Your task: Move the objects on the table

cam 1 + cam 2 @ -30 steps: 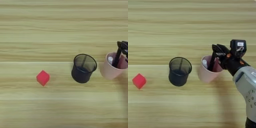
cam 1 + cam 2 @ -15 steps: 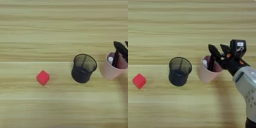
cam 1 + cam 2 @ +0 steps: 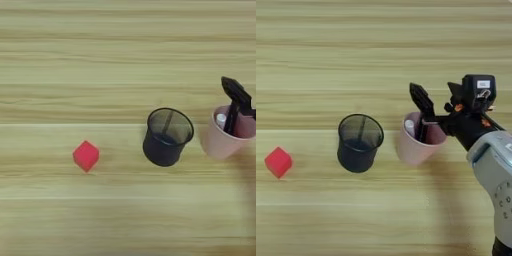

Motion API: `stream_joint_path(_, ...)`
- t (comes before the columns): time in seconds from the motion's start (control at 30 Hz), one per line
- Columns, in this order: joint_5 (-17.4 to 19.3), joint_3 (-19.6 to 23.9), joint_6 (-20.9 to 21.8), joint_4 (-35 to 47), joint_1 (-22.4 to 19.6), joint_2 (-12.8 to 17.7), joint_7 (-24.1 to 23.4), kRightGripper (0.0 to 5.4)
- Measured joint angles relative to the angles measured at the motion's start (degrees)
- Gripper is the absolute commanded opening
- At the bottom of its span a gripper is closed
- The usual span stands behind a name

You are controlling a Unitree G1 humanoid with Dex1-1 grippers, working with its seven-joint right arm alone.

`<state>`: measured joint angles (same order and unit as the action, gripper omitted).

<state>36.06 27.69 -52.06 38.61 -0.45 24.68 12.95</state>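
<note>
A small red cube [image 3: 86, 155] lies alone on the tan wooden table [image 3: 316, 60], left of both cups. The slim black stick [image 3: 421, 131] stands inside the pink cup [image 3: 415, 148], beside a white-tipped item [image 3: 409, 127]. My right gripper [image 3: 433, 95] hovers over that cup's rim, open, its two black fingers spread apart. The left finger [image 3: 422, 101] slants up and left from just above the stick's top. In the left eye view only this one finger [image 3: 235, 93] shows, at the right edge above the pink cup [image 3: 220, 142].
A black mesh cup [image 3: 360, 142] stands upright just left of the pink cup, between it and the cube. My silver forearm [image 3: 496, 165] fills the lower right corner of the right eye view.
The fingers, close together around the stick's top a second ago, have spread apart. The stick stays in the pink cup. Cube and mesh cup have not moved.
</note>
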Motion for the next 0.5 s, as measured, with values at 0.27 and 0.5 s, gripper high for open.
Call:
stream_joint_path(0.27,1.5,-1.2,0.2,5.7,1.4,0.0,1.3,5.36)
stream_joint_path(0.5,2.5,-4.1,2.4,11.3,3.3,0.0,3.2,5.36)
